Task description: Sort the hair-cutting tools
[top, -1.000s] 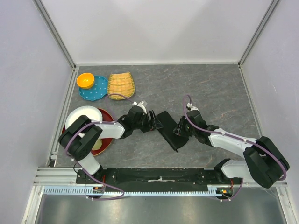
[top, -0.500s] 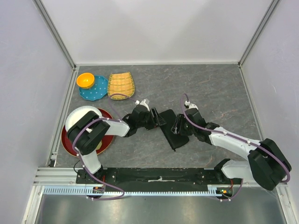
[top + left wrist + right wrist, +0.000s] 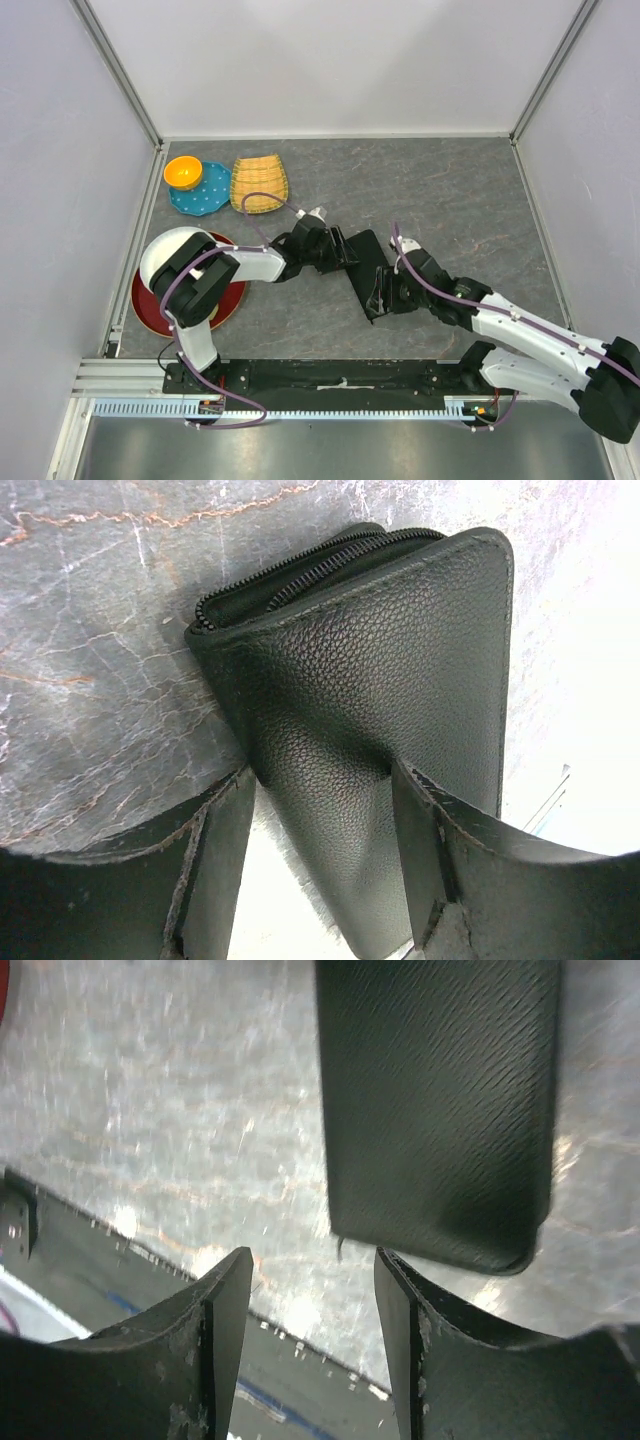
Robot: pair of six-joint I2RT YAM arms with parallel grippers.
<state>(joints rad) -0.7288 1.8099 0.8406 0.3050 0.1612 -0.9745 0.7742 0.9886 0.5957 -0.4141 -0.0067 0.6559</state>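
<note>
No scissors or comb shows in any view, so I cannot tell where they lie. What I have in front of me is the black case (image 3: 368, 265), flat on the grey table (image 3: 460, 200) between my two arms, lying slantwise. Its pebbled leather face (image 3: 380, 660) fills my left wrist view, and the zip (image 3: 320, 565) along its far edge gapes a little.

My left gripper (image 3: 342, 250) sits at the case's far end with its jaws apart (image 3: 320, 775). One finger is at the case's side edge, the other is over its face, and the leather is pinched between them.

My right gripper (image 3: 383, 295) is by the near end, and its jaws are also spread (image 3: 312, 1255). Only bare table shows in the gap, with the case (image 3: 440, 1110) just beyond the fingertips.

Well to the left are a red plate (image 3: 150, 305) bearing a white bowl (image 3: 175, 250), a blue plate (image 3: 205, 195) with an orange bowl (image 3: 183, 172), and a yellow woven basket (image 3: 260, 183).
</note>
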